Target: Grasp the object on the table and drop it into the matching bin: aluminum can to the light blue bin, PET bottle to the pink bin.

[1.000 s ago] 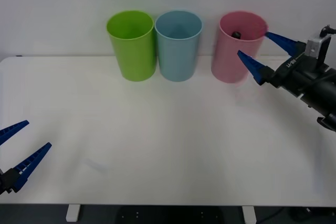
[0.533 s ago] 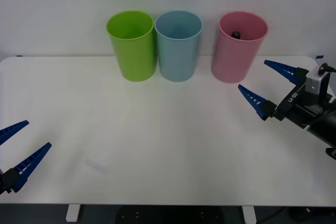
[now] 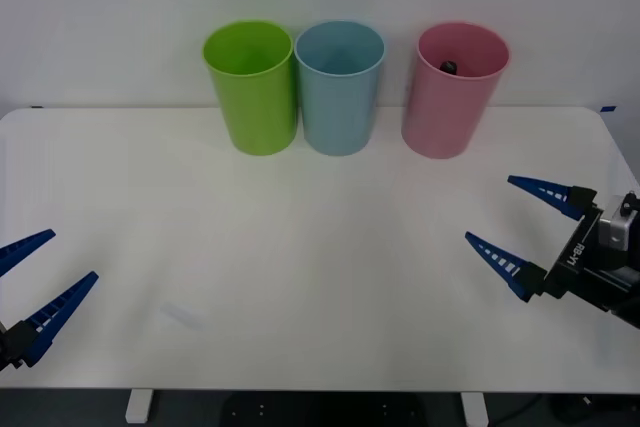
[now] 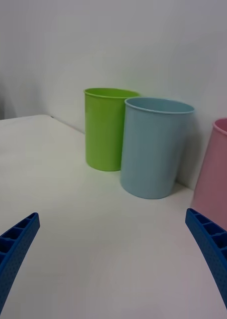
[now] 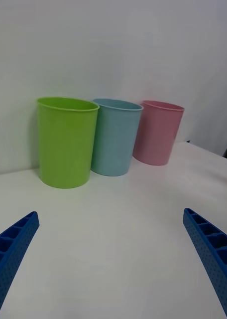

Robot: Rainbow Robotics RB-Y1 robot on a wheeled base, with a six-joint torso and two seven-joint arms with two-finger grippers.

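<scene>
The pink bin (image 3: 455, 87) stands at the back of the white table (image 3: 320, 277), to the right of the light blue bin (image 3: 340, 87). Inside the pink bin, just under the rim, the black cap of the PET bottle (image 3: 449, 67) shows; the rest of it is hidden by the bin wall. My right gripper (image 3: 528, 232) hovers open over the table's right side, well in front of the pink bin, with nothing between its fingers. My left gripper (image 3: 38, 275) stays open at the front left edge. The right wrist view takes in the light blue bin (image 4: 154, 147) and part of the pink bin (image 4: 219, 169).
A lime green bin (image 3: 251, 87) stands left of the light blue one, close beside it. In the left wrist view the green bin (image 5: 66, 142), light blue bin (image 5: 114, 137) and pink bin (image 5: 158, 132) line up along the white wall.
My right gripper has drawn back from the pink bin's rim, moving toward the front and down over the table's right side, still open. The left arm has not moved.
</scene>
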